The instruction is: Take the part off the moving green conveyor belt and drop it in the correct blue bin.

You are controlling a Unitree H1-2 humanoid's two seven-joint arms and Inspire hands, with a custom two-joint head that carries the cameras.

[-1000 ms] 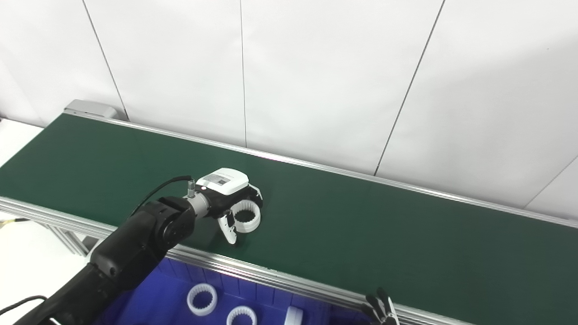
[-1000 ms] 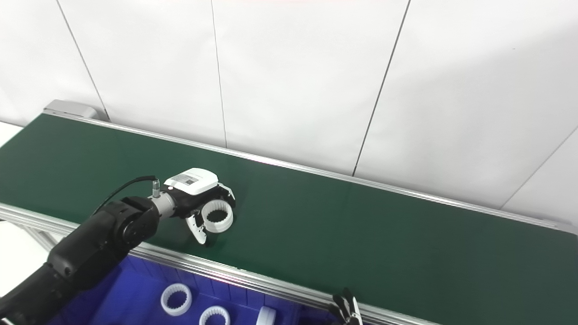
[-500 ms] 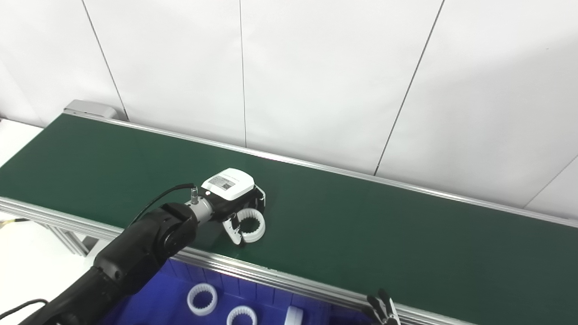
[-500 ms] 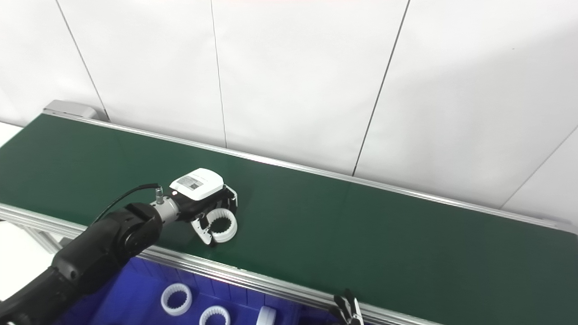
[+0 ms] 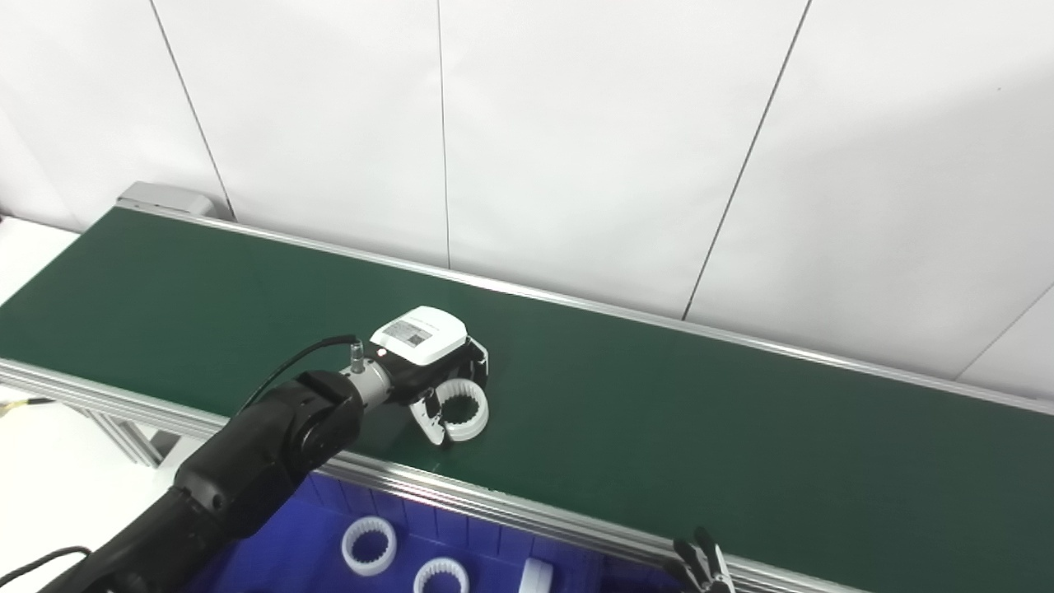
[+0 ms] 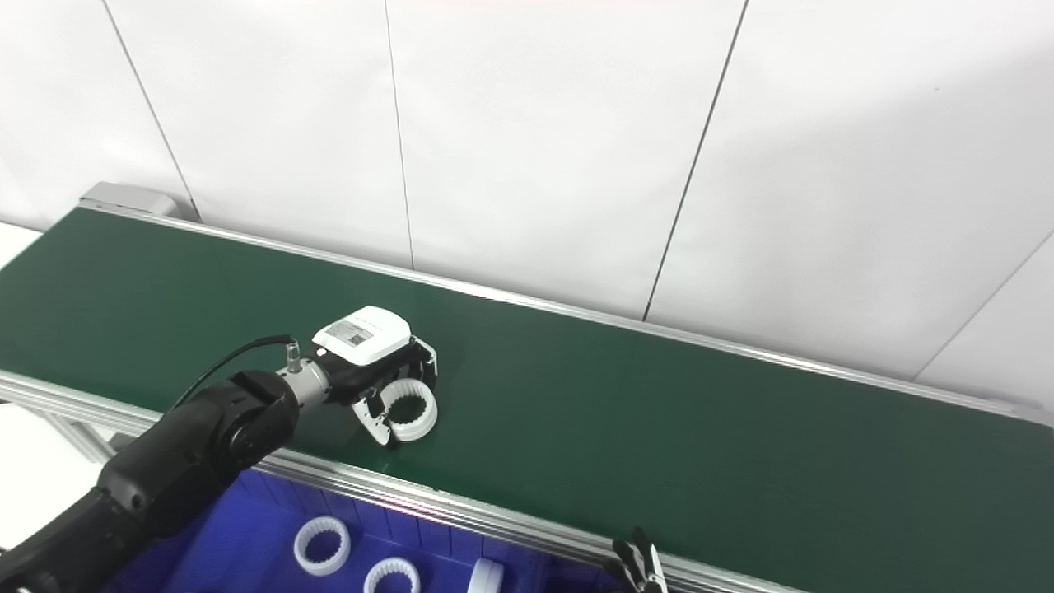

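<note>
In the left eye view, the left hand is reaching over the green conveyor belt, its fingers curling around the white toothed ring, which is lying on the belt near the near rail. Whether the fingers are actually gripping it cannot be told.

In the right eye view, the blue bin is sitting below the belt's near rail, holding more white rings. The right hand is barely showing at the bottom edge; only dark fingertips are peeking in, so its state cannot be told.
</note>
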